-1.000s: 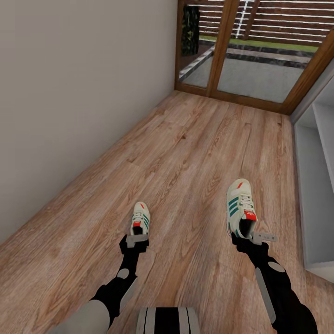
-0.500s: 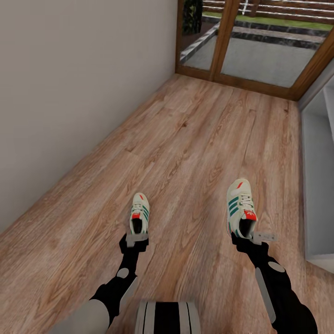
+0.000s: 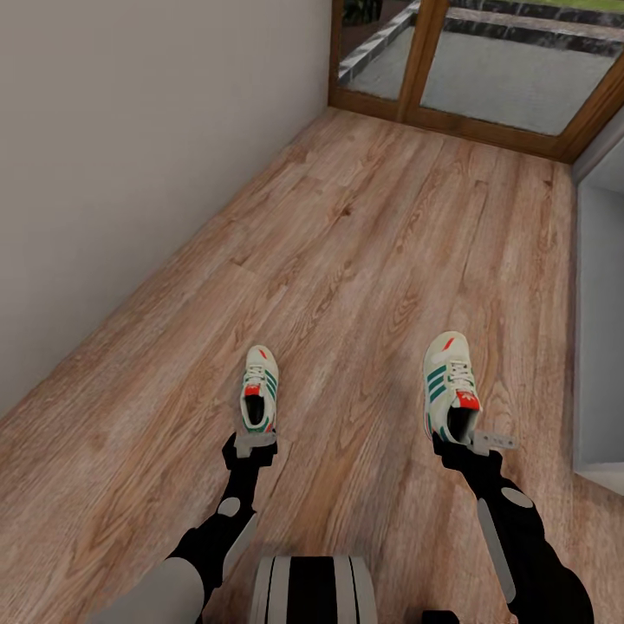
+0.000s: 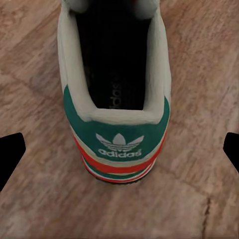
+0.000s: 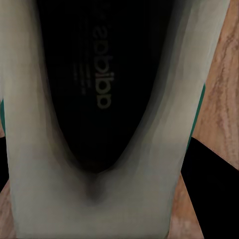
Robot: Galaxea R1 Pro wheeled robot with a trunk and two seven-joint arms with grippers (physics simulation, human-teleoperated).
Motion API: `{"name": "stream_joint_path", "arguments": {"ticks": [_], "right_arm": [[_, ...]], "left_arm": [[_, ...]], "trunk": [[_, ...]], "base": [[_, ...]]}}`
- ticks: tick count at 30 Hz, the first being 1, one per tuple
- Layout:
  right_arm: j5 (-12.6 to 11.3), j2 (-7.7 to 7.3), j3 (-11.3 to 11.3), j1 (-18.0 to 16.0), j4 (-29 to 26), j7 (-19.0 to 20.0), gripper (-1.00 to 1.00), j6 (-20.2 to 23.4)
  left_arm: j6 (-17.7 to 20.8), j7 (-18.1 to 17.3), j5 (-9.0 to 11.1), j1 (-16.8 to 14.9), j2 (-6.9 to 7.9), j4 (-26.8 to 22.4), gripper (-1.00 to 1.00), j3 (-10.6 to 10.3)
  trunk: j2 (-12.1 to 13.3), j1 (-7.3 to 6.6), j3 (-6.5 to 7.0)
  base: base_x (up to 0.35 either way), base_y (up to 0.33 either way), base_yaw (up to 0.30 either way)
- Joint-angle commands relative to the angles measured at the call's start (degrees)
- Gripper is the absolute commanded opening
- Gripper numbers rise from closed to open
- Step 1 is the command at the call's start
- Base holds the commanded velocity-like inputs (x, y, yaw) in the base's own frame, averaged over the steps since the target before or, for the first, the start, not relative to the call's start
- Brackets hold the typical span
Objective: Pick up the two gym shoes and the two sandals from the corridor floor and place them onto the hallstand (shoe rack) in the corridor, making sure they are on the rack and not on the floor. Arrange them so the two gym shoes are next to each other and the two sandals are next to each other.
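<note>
Two off-white gym shoes with green stripes show in the head view. The left gym shoe (image 3: pixel 258 390) rests on the wood-plank corridor floor (image 3: pixel 347 251), toe pointing away. My left gripper (image 3: pixel 254 444) hangs just behind its heel, open. In the left wrist view the green heel (image 4: pixel 119 134) sits between the wide-apart black fingertips (image 4: pixel 10 154), untouched. The right gym shoe (image 3: pixel 451 386) looks larger and nearer, and my right gripper (image 3: pixel 472 442) is shut on its heel. Its collar (image 5: pixel 99 199) sits close between the dark fingers (image 5: pixel 209 189). The sandals are out of view.
A plain wall (image 3: pixel 130 173) runs along the left. A wood-framed glass door (image 3: pixel 485 87) closes the far end. A pale grey shelf unit (image 3: pixel 600 347) stands along the right edge, close to my right arm. My base (image 3: pixel 312 589) shows at the bottom.
The whole picture has shifted, the door sliding up and out, so the camera moved. The left shoe now lies slightly farther from my left gripper. The right shoe stays with my right gripper.
</note>
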Motion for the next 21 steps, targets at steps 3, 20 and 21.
{"name": "stream_joint_path", "arguments": {"ticks": [3, 20, 21], "right_arm": [[-0.02, -0.01, -0.02, -0.01, -0.12, 0.01, -1.00, 0.32], [-0.02, 0.00, -0.02, -0.02, -0.13, 0.01, -1.00, 0.32], [-0.02, -0.01, -0.02, -0.02, -0.13, 0.01, -1.00, 0.32]], "left_arm": [[-0.23, 0.34, 0.59, -0.04, 0.09, -0.01, 1.00, -0.49], [-0.31, 0.34, 0.59, -0.04, 0.15, -0.91, 1.00, -0.49], [-0.32, 0.34, 0.59, -0.04, 0.16, -0.93, 1.00, -0.49]], "trunk": [[-0.01, -0.01, -0.03], [-0.16, 0.27, -2.47], [-0.16, 0.27, -2.47]], "base": [[0.000, 0.000, 0.000], [0.000, 0.000, 0.000], [0.000, 0.000, 0.000]]}}
